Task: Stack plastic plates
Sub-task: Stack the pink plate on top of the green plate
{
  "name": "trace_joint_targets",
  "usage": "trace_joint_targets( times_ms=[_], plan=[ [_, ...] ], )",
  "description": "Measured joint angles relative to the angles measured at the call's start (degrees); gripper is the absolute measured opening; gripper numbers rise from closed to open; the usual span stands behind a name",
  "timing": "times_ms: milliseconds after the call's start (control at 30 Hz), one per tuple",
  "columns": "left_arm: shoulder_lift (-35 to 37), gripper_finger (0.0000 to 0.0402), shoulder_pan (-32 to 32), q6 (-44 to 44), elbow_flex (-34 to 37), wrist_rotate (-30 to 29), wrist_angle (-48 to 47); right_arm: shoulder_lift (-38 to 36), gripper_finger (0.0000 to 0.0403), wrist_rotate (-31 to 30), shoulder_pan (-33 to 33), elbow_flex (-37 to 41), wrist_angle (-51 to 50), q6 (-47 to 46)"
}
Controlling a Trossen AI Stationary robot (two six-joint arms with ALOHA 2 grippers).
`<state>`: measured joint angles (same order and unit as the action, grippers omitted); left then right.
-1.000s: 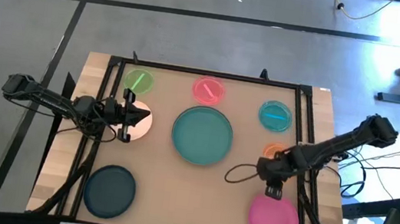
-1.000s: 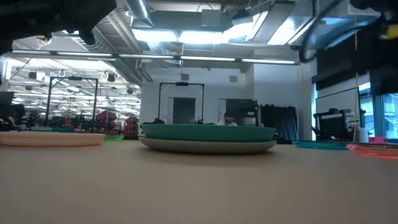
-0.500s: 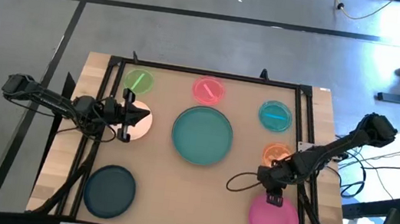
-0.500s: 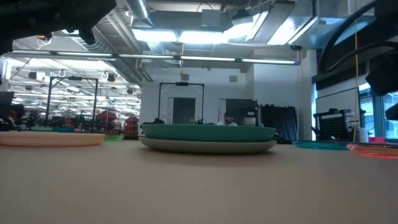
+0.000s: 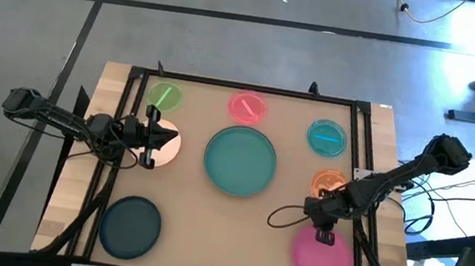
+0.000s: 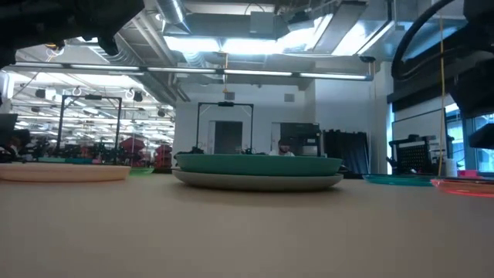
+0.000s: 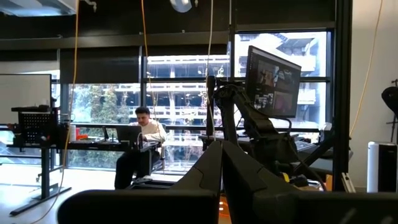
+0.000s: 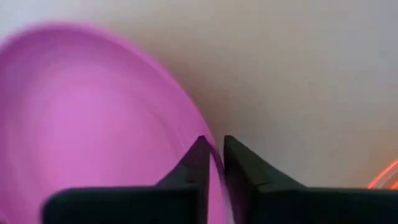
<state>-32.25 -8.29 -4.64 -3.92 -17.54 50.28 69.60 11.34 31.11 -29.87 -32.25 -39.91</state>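
Observation:
My right gripper (image 5: 325, 236) stands at the far rim of the large magenta plate (image 5: 325, 259), near the table's right front, and is shut on that rim. My left gripper (image 5: 150, 143) hovers shut above the small white plate (image 5: 169, 142), touching nothing; its fingers (image 7: 221, 168) point level into the room. A large teal plate (image 5: 240, 159) lies on a grey one (image 6: 258, 182) at the centre. The small green (image 5: 166, 97), pink (image 5: 248, 107), teal-blue (image 5: 326, 136) and orange (image 5: 328, 181) plates and the dark slate plate (image 5: 129, 226) lie flat on the table. My right gripper pinches the magenta plate's far rim (image 8: 215, 167) between its two fingers, one finger (image 8: 198, 155) over the plate's inside and the other (image 8: 236, 155) outside it. The fingers come from above, pointing down. The plate (image 6: 466, 185) lies low on the table.
A black frame (image 5: 244, 86) runs around the table's working area. A dark cable (image 5: 287, 211) loops over the table beside my right gripper. Bare tabletop lies between the dark slate plate and the magenta plate along the near edge.
My right gripper has moved a little toward the table's near edge and down onto the magenta plate's far rim. My left arm has kept still.

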Motion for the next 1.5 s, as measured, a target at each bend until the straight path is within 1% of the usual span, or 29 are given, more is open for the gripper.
trace_joint_targets(
  times_ms=[67, 200, 267, 367, 500, 633, 733, 900, 1000, 1100, 1200, 1267, 1400, 1500],
  plan=[
    [0.0, 0.0005, 0.0, 0.0, 0.0, 0.0, 0.0, 0.0, 0.0007, -1.67, -0.31, 0.0, 0.36, 0.91],
    [0.0, 0.0005, 0.0, 0.0, 0.0, -0.02, 0.0, 0.02, 0.0019, -2.32, -3.97, 0.0, 2.31, -0.7],
    [0.0, 0.0005, 0.0, 0.0, 0.0, -0.04, 0.0, 0.02, 0.0014, -2.15, -6.31, -0.01, 4.18, -0.8],
    [0.0, 0.0005, 0.0, 0.0, 0.0, -0.07, 0.0, 0.02, 0.0003, -1.66, -9.33, -0.02, 8.08, -0.02],
    [0.0, 0.0005, 0.0, 0.0, 0.0, -0.08, 0.0, 0.02, 0.0008, -1.24, -12.86, -0.02, 13.77, 2.5],
    [0.0, 0.0005, 0.0, 0.02, 0.0, -0.07, -0.02, 0.02, 0.0002, -1.47, -17.18, -0.02, 19.56, 5.03],
    [0.0, 0.0005, 0.0, 0.0, 0.0, -0.07, -0.03, 0.02, 0.0005, -3.29, -20.45, -0.75, 23.03, 6.41],
    [0.0, 0.0005, 0.0, 0.0, 0.0, -0.04, -0.04, 0.02, 0.0002, -9.17, -25.39, -3.75, 26.15, 10.42],
    [0.0, 0.0005, 0.0, 0.0, 0.0, -0.04, -0.02, 0.02, 0.0004, -11.7, -28.11, -5.29, 29.32, 11.87],
    [0.0, 0.0005, 0.01, 0.0, 0.0, -0.04, -0.04, 0.02, 0.0004, -13.76, -31.12, -5.84, 33.11, 12.33],
    [0.0, 0.0005, 0.0, 0.0, 0.0, -0.02, -0.04, 0.02, 0.0003, -14.02, -34.16, -5.88, 38.0, 14.49],
    [0.0, 0.0005, 0.02, 0.0, 0.0, 0.66, -0.04, 0.36, 0.0001, -14.16, -36.38, -5.88, 40.41, 15.57],
    [0.0, 0.0005, 0.02, 0.0, 0.0, 4.95, -0.11, 2.42, 0.0002, -13.99, -40.36, -5.9, 44.12, 16.39],
    [0.0, 0.0005, 0.02, -0.02, 0.0, 6.58, -0.13, 5.24, 0.0002, -12.11, -42.18, -5.92, 45.22, 16.22]
  ],
)
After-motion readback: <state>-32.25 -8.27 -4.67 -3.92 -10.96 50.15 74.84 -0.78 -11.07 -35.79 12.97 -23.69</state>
